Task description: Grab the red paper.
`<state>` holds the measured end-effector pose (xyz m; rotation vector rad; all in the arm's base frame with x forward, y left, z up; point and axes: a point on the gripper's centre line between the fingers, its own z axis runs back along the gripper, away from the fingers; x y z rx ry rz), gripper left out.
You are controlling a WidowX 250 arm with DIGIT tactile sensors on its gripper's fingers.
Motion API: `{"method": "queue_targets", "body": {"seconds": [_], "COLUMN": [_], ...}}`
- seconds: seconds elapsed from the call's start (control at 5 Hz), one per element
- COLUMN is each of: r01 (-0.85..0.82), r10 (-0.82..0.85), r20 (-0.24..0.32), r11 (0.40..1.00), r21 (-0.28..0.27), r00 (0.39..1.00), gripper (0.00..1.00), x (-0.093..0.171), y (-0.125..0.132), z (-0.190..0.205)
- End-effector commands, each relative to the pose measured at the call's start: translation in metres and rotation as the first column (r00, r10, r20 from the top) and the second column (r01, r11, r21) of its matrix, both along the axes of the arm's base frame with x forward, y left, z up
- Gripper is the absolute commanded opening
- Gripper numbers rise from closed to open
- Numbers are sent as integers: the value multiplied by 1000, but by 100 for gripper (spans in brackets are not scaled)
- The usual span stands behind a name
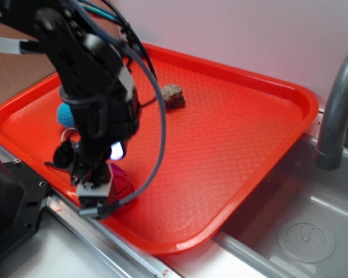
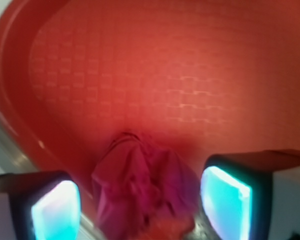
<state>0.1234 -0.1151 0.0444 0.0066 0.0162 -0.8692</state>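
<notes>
Exterior view: a textured red-orange tray [image 1: 232, 145] sits beside a steel sink [image 1: 313, 231] with a grey faucet [image 1: 336, 110] — pale wall behind. The gripper [image 2: 140, 202] stands at the tray's near edge, its fingers [image 2: 225, 200] spread on either side of the red paper [image 2: 140, 190] — whether they touch it is unclear. A brown lump [image 1: 173, 95] and blue ball [image 1: 65, 114] lie farther back

exterior: high, angled down on tray [image 1: 232, 150] | wrist: close, tray shared

The paper wad [image 2: 140, 192] is lying in the tray [image 1: 232, 150] near its front rim, between the gripper's [image 2: 140, 202] fingers [image 2: 55, 212], with the ball [image 1: 65, 114] behind it and the rock-like lump [image 1: 173, 96] farther back.
</notes>
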Motion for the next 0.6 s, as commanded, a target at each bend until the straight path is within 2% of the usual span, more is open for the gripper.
{"method": "queue_targets", "body": {"seconds": [0.0, 0.2, 0.4], "r01": [9, -31, -58], "r10": [-9, 31, 58], "r20": [-20, -24, -28], "r11": [1000, 999, 998], "r21": [17, 9, 11], "r00": [1000, 999, 998], "gripper": [100, 0, 0], "x": [-7, -5, -1], "y": [-2, 2, 7], "z": [-12, -12, -11]}}
